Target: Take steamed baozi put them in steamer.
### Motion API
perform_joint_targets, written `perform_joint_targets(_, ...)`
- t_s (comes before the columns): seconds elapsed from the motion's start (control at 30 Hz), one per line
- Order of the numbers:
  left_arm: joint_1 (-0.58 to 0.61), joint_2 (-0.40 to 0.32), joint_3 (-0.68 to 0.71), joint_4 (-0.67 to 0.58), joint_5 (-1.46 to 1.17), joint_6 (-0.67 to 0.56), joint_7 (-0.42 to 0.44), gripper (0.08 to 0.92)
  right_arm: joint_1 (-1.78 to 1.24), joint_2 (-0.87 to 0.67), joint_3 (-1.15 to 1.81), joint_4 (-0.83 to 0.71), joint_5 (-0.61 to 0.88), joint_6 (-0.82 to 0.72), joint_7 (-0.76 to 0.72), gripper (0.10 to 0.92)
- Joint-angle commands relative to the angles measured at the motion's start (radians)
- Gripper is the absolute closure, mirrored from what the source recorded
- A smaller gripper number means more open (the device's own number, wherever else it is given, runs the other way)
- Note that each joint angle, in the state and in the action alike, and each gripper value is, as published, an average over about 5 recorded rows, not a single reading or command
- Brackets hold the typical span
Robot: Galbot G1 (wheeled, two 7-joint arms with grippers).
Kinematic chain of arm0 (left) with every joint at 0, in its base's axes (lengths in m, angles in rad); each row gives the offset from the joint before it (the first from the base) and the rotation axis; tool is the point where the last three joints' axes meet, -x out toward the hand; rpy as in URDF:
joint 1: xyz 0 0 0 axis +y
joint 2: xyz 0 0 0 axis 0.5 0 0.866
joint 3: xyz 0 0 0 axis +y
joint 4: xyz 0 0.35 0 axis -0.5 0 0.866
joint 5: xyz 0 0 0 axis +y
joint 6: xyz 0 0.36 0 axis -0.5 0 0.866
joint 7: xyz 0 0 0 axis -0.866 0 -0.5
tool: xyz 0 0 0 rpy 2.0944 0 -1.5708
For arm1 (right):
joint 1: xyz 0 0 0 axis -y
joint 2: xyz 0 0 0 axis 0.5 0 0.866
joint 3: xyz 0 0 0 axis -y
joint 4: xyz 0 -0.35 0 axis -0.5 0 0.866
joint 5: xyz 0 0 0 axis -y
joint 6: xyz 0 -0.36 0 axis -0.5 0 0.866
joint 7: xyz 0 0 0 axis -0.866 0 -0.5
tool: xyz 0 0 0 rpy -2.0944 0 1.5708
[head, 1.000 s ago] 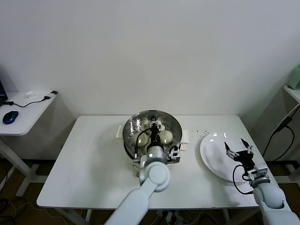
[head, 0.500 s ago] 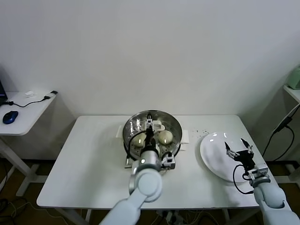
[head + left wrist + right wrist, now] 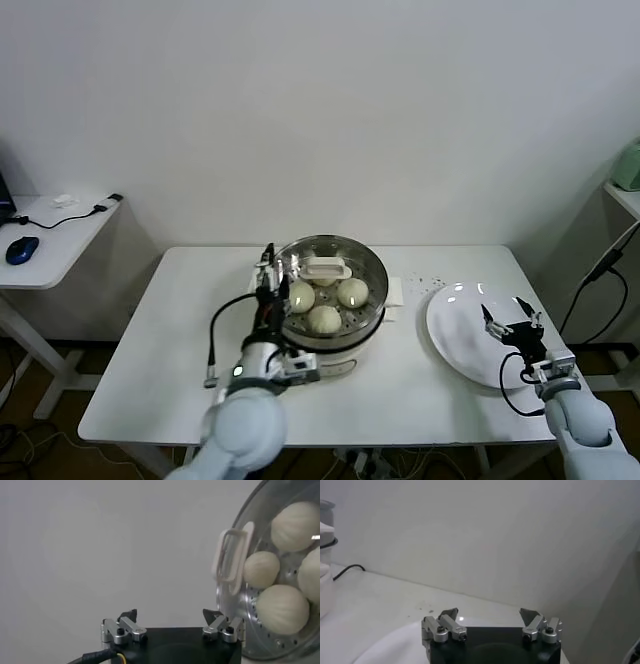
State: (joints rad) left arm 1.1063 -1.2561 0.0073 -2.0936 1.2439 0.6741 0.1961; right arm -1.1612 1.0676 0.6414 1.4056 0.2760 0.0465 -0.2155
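The steamer is a shiny steel pot on a cream-white base at the table's middle. Several cream-white baozi lie on its perforated tray, under a clear lid with a white handle. My left gripper is open and empty, just outside the pot's left rim. In the left wrist view the gripper is open, with the baozi and the steamer rim beside it. My right gripper is open and empty above the flat white plate; it is also open in the right wrist view.
The white plate lies at the table's right side. A side table at the far left holds a blue mouse and a cable. A black cable hangs past the table's right edge.
My left arm has drawn back from above the steamer to the left and now stands beside its left rim, no longer hiding the baozi inside. The right arm has hardly moved.
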Motion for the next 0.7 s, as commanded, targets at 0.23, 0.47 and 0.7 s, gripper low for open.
perform_joint_targets(0.23,0.442,-0.086,-0.724,-0.072,-1.162,-0.607,-0.333,0.177,-0.011,0.049,0.018,0.059,0.010,-0.019,-0.014,0.203)
perform_joint_targets(0.47,0.460,-0.244,-0.813,0.073,-1.317,-0.742,-0.215,0.177,-0.013,0.068,0.022,0.055,0.004,-0.009,-0.039,0.203)
perform_joint_targets(0.7,0.473,-0.231,-0.790,0.125,-1.378,-0.756,-0.190,0.177,-0.032,0.087,0.040,0.072,-0.007,0.006,-0.072,0.203)
